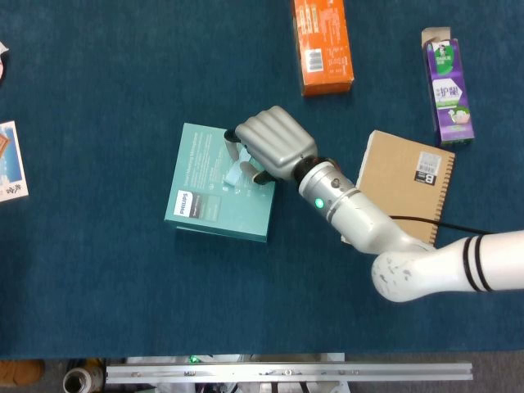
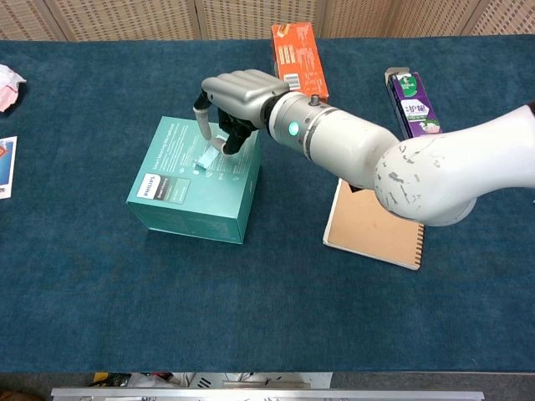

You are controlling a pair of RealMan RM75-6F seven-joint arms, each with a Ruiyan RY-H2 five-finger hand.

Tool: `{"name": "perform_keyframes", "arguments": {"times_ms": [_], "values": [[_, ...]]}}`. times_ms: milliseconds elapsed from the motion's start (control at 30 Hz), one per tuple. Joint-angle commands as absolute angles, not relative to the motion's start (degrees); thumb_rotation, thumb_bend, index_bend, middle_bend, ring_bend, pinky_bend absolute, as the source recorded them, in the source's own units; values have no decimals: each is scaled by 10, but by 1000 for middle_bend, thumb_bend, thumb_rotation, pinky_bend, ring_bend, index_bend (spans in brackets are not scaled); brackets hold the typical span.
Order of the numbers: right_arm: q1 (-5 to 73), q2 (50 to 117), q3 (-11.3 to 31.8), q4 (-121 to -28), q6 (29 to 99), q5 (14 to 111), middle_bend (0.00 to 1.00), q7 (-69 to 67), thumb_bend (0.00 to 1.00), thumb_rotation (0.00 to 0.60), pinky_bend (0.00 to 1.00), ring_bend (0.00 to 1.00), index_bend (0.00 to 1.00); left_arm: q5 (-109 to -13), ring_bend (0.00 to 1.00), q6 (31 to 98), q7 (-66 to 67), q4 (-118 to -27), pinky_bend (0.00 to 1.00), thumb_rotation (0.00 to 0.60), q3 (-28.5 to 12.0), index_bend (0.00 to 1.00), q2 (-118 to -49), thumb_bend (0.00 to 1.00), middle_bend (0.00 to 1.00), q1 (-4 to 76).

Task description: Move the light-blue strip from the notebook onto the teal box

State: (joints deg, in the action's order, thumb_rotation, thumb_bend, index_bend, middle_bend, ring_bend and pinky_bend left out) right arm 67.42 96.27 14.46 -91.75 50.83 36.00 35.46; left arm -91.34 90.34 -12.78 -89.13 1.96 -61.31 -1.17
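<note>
Head view: right hand (image 1: 274,146) hangs over the far right corner of the teal box (image 1: 221,182), fingers curled down, with the light-blue strip (image 1: 236,173) showing just under the fingertips and lying on or just above the box lid; whether the fingers pinch it or have let go cannot be told from here. Left hand not seen. Notebook (image 1: 405,185) sits well to the right of the box, partly under the forearm, nothing on its visible cover. Judgement: placing step, transfer nearly done; next move calls for parting the fingers and lifting straight up so the strip does not drag off. The strip is near the middle of the box's lid, but any sideways pull could tip it over. Orange box (image 1: 322,43) at the desk's far edge and purple carton (image 1: 447,85) at far right stand apart; open cloth lies left of and in front of the box. Chest view: right hand (image 2: 238,98) fingertips close beside the strip (image 2: 208,155), which rests tilted against the lid of the teal box (image 2: 194,180); contact is unclear. Retreat up and right toward the notebook (image 2: 376,227) looks free; orange box (image 2: 298,58) is close behind the wrist.
</note>
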Motion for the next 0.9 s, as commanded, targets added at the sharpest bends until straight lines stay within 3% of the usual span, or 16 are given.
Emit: {"name": "perform_keyframes", "arguments": {"times_ms": [33, 367, 467, 533, 600, 733, 800, 900], "values": [[663, 942, 147, -939, 521, 376, 962, 341, 385, 600, 1000, 1000, 506, -914, 160, 902, -126, -891, 68, 600, 18, 186, -610, 340, 268, -9], [577, 842, 104, -1034, 631, 446, 954, 327, 384, 600, 1000, 1000, 506, -928, 179, 872, -152, -887, 70, 600, 9, 186, -593, 340, 271, 25], [546, 805, 85, -1066, 660, 466, 914, 324, 386, 600, 1000, 956, 509, -936, 307, 858, -167, -888, 98, 600, 6, 186, -586, 339, 338, 42], [527, 782, 71, -1085, 677, 478, 878, 326, 386, 600, 1000, 892, 530, -944, 395, 851, -175, -886, 174, 600, 3, 187, -582, 340, 412, 53], [506, 756, 55, -1104, 695, 495, 845, 329, 386, 600, 1000, 842, 545, -950, 415, 840, -182, -882, 255, 600, 1, 188, -581, 340, 446, 67], [467, 704, 27, -1135, 724, 524, 820, 335, 386, 600, 1000, 818, 545, -967, 489, 808, -204, -876, 471, 600, 0, 191, -579, 340, 493, 101], [452, 684, 17, -1146, 736, 533, 815, 342, 394, 600, 1000, 820, 545, -976, 564, 794, -213, -877, 608, 600, 1, 194, -578, 340, 546, 116], [429, 656, 6, -1166, 756, 548, 815, 346, 414, 600, 1000, 837, 545, -992, 666, 772, -215, -879, 737, 600, 2, 195, -576, 341, 631, 141]]}}
